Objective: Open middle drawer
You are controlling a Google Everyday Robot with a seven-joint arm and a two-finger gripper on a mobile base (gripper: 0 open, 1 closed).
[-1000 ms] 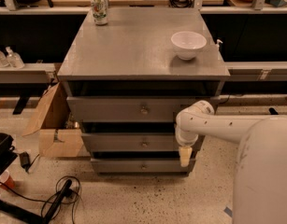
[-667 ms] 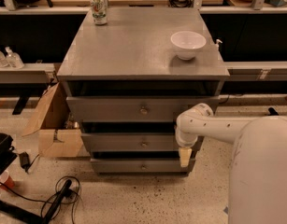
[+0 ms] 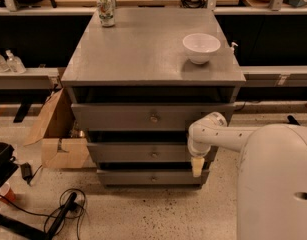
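Observation:
The grey cabinet has three drawers alike. The middle drawer (image 3: pixel 143 153) is the second one, with a small brass knob (image 3: pixel 154 155) at the centre of its flat front. It sits a little further back than the uppermost drawer (image 3: pixel 143 117). My white arm reaches in from the right and bends downward. The gripper (image 3: pixel 196 166) with its pale yellowish tip hangs at the right end of the middle drawer's front, right of the knob and just above the lowest drawer (image 3: pixel 148 178).
A white bowl (image 3: pixel 201 47) and a patterned can (image 3: pixel 106 10) stand on the cabinet top (image 3: pixel 143 49). A cardboard box (image 3: pixel 60 134) sits on the floor at the left. Cables (image 3: pixel 63 211) lie on the floor at the lower left. My white body (image 3: pixel 278 184) fills the lower right.

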